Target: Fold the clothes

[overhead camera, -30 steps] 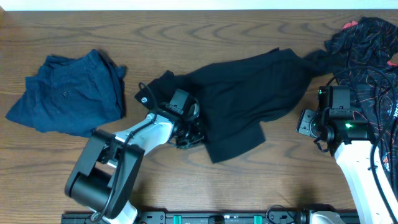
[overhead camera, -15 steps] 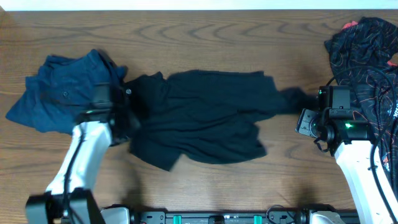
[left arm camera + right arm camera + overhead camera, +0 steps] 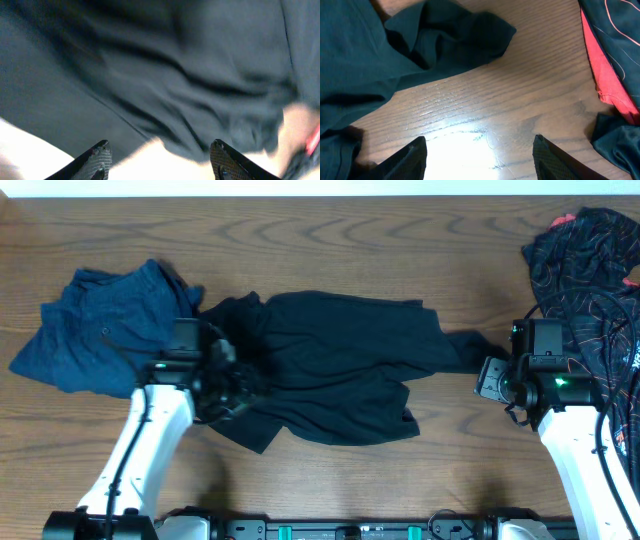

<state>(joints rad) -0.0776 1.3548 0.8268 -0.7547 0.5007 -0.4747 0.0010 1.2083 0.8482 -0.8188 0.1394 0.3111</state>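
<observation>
I see the black shirt [image 3: 340, 370] spread across the middle of the brown wooden table [image 3: 330, 225]. A blue garment [image 3: 100, 330] lies at far left and a red-lined one [image 3: 580, 250] at far right. My left gripper [image 3: 160, 150] gapes over the shirt's left edge. My right gripper [image 3: 480, 142] stands apart above bare wood, beside the shirt's right end.

Wooden table [image 3: 330, 230]: black shirt [image 3: 340, 370] spread at centre; dark blue garment [image 3: 100, 330] at left; red-lined black garment [image 3: 585, 250] at right

The black shirt [image 3: 175, 75] is motion-blurred in the left wrist view.
</observation>
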